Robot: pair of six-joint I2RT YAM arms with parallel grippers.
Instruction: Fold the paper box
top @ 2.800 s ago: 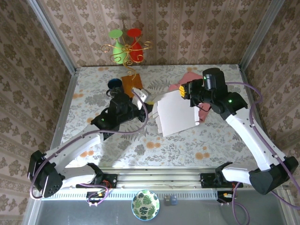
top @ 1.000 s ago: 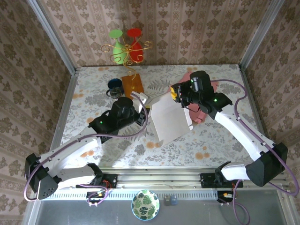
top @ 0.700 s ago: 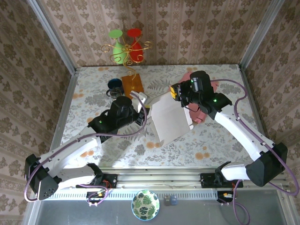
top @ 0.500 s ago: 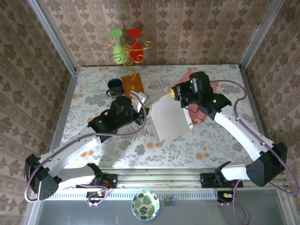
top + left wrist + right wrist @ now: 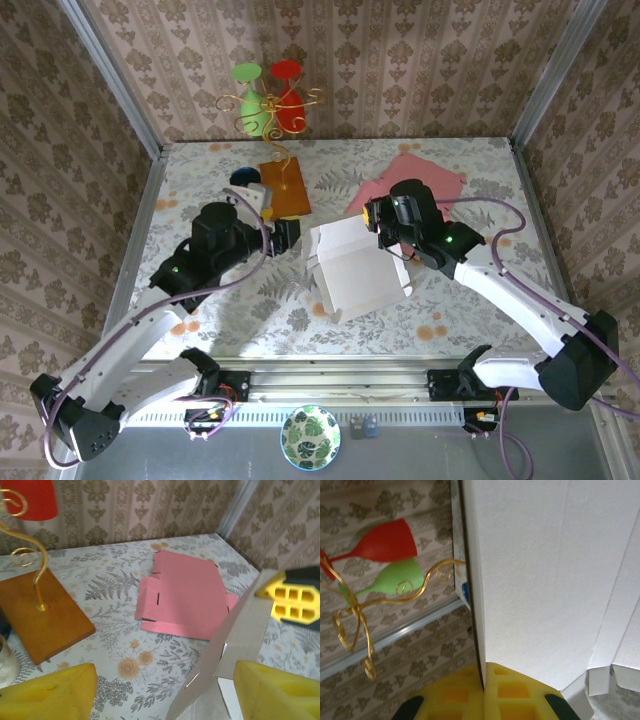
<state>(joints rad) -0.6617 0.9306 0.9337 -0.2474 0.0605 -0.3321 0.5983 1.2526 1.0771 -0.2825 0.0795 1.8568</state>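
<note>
Clamping paper box (image 5: 355,272) edge tight in right gripper (image 5: 483,677); holding left gripper (image 5: 162,692) spread apart, raised flap just ahead.

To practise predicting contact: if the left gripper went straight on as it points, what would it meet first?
Likely the raised flap of the white paper box, close ahead of the open left gripper; depth is unclear, and the flat pink cardboard sheet lies beyond.
</note>
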